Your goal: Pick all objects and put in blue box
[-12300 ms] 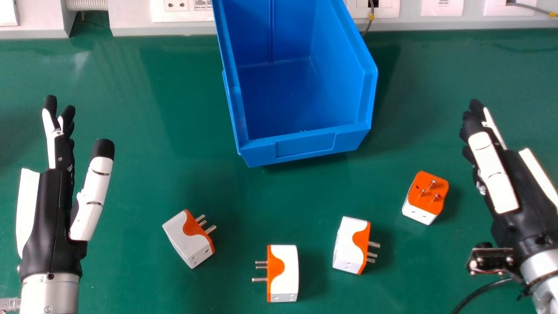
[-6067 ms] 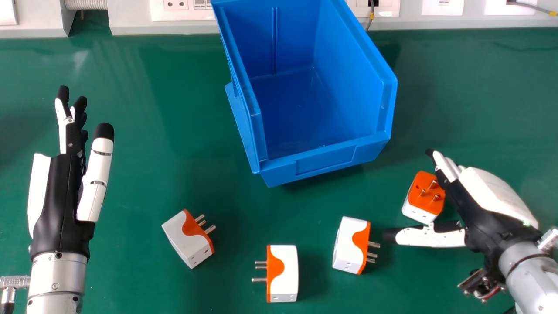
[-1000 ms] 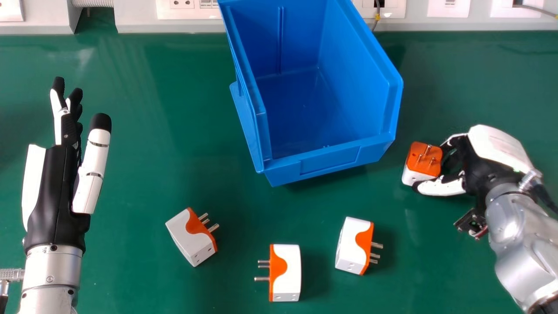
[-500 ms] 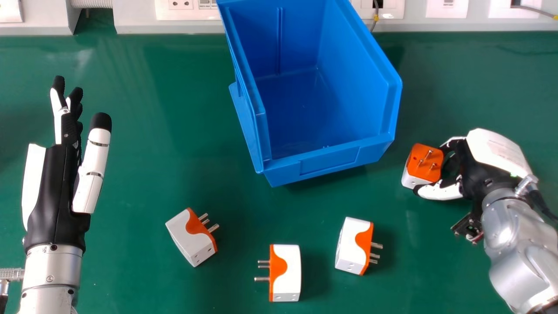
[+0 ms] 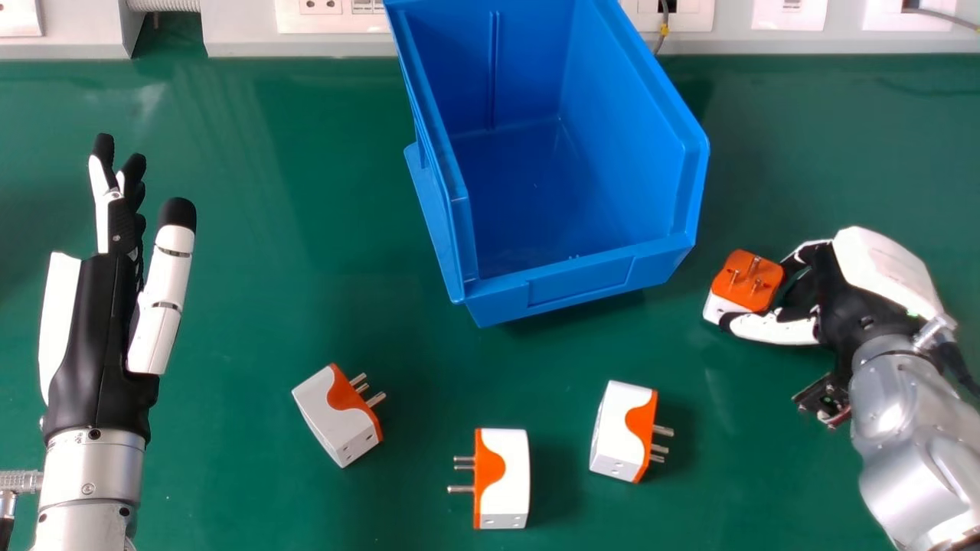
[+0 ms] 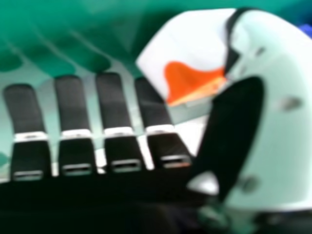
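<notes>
Head view: right robot hand [image 5: 848,297], curled, pinches rightmost adapter [image 5: 744,285].

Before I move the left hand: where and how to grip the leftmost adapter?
Probably by the white body of the leftmost adapter, coming from the side nearest the left hand: its pins point right, away from that hand.

Noted plain blue on box [image 5: 582,279]; plain dk grn on table [image 5: 230,306]. Logged wht w/ curved-edge orange band on leftmost adapter [image 5: 325,413], 2nd adapter [image 5: 511,482] & 3rd adapter [image 5: 612,428] (from L). Saw orange pin face, wht sides on rightmost adapter [image 5: 743,285]; silver on pins [image 5: 460,489]. Read blk & wht on L hand [image 5: 96,344] & R hand [image 5: 880,264]; silver on forearms [image 5: 888,390]. Off-wht on wall trunking [image 5: 237,38], wht on sockets [image 5: 320,21]; grey w/ yel. band on cable [image 5: 664,9].
</notes>
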